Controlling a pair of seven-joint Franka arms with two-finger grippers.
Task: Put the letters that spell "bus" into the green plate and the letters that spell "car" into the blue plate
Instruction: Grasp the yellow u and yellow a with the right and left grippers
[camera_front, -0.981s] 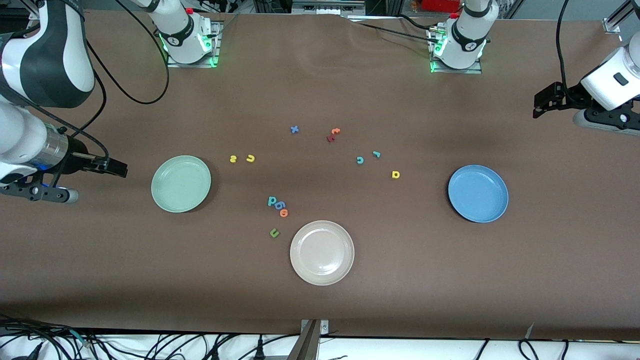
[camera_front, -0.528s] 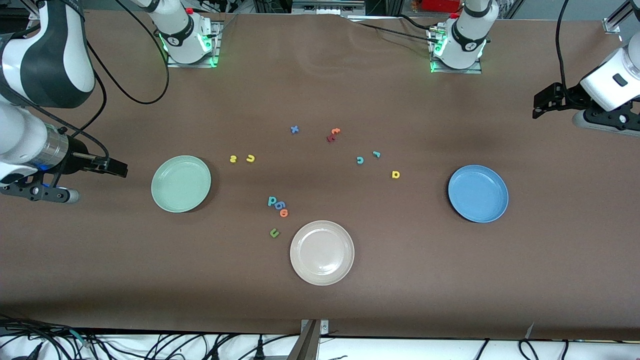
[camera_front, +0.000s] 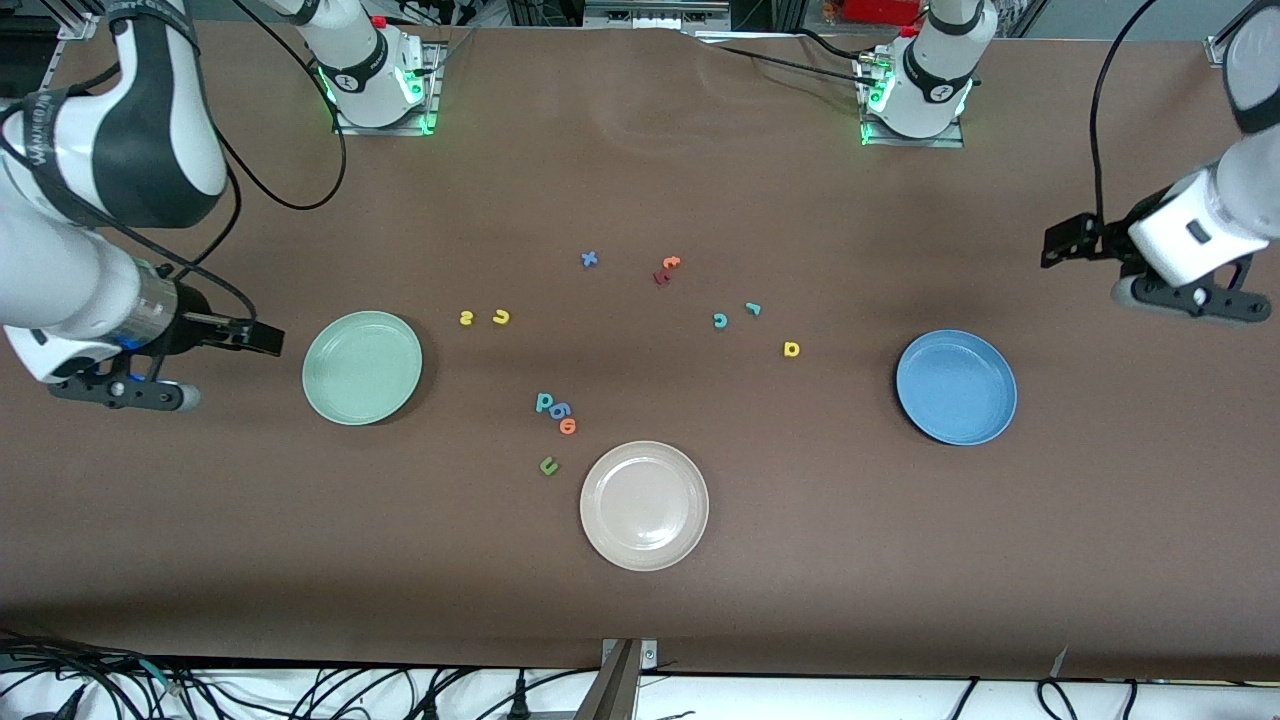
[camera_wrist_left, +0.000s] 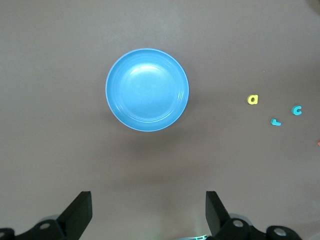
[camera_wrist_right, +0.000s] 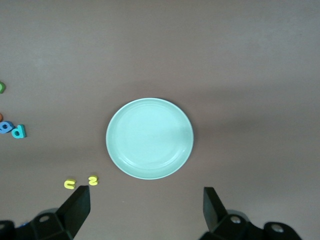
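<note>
Teal "b" (camera_front: 544, 402) lies flat (stem toward the green plate (camera_front: 362, 367)).

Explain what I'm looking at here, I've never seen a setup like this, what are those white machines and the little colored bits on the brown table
Those are two robot arms at a brown table. One picture looks down from a high camera facing them; the other two come from cameras on the arms' wrists. Each arm ends in a two-finger pincer. The right pincer hangs beside the green plate, the left pincer near the blue plate. Both are open and hold nothing. A cream plate lies nearest the high camera. The small bits are foam letters, among them a yellow u, a yellow s, a teal c and a yellow a. No plate has a letter in it.
</note>
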